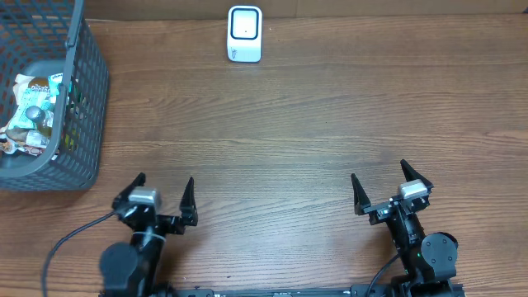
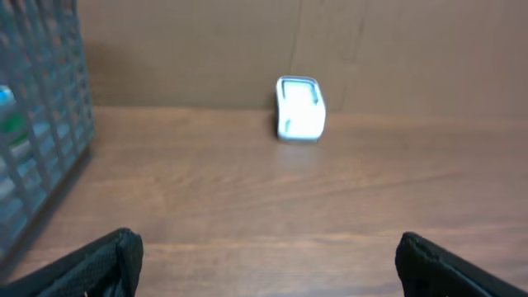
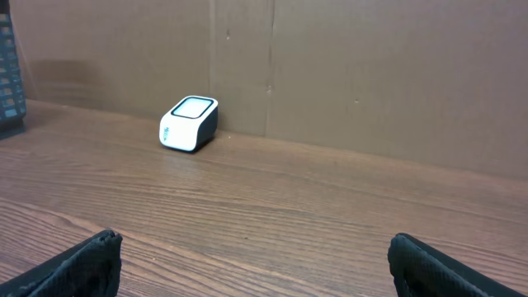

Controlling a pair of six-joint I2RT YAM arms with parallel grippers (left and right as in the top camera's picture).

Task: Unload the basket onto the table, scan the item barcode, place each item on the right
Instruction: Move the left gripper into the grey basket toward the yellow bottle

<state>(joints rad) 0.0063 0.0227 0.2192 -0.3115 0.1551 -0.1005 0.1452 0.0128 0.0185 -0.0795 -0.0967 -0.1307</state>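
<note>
Left hand (image 1: 165, 183) wide, empty, lower left; right hand (image 1: 379, 175) same, lower right. Packets (image 1: 31, 107) in basket (image 1: 89, 78), upper left. Left should drop over rim, pinch top packet, barcode facing scanner (image 1: 245, 34), top centre.

Overhead looks down — both wrists face scanner (image 3: 189, 124).

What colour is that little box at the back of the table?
The scanner is white with a dark side; the right wrist view shows it best.
</note>
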